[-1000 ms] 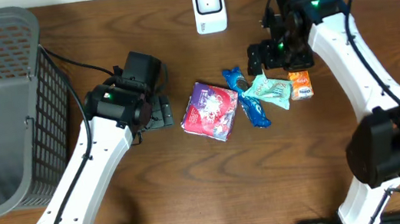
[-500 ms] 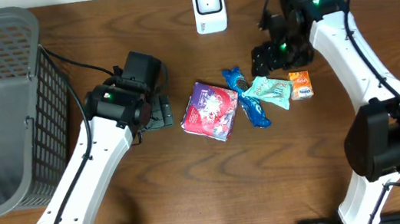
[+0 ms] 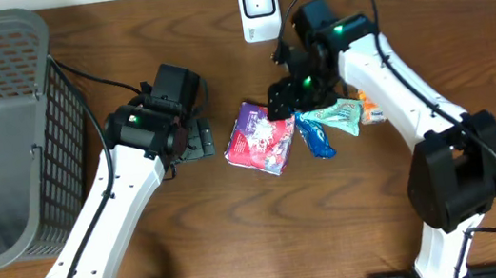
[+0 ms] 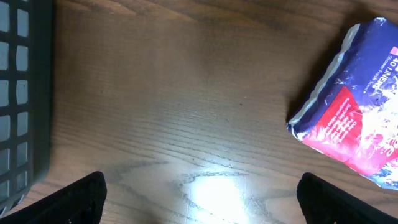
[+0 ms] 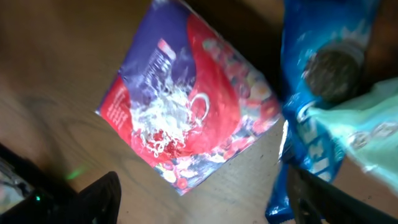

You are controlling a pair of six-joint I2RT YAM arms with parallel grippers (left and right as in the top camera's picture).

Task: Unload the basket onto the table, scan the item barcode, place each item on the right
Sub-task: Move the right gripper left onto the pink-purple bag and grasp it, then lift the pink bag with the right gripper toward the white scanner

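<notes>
The purple-and-red foil packet (image 3: 260,137) lies beneath my right claw (image 3: 287,103), which has swung in from near the small orange carton (image 3: 375,113), jaws wide, holding nothing. My left claw (image 4: 199,193) gapes empty, packet rightward.

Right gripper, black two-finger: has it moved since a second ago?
Yes: right gripper moved from near the small orange carton over to the purple-and-red foil packet.

right claw (image 3: 280,108) over corner of purple pouch (image 3: 258,142) | left claw (image 3: 202,143) just beside it | scanner (image 3: 259,8) at far edge
</notes>
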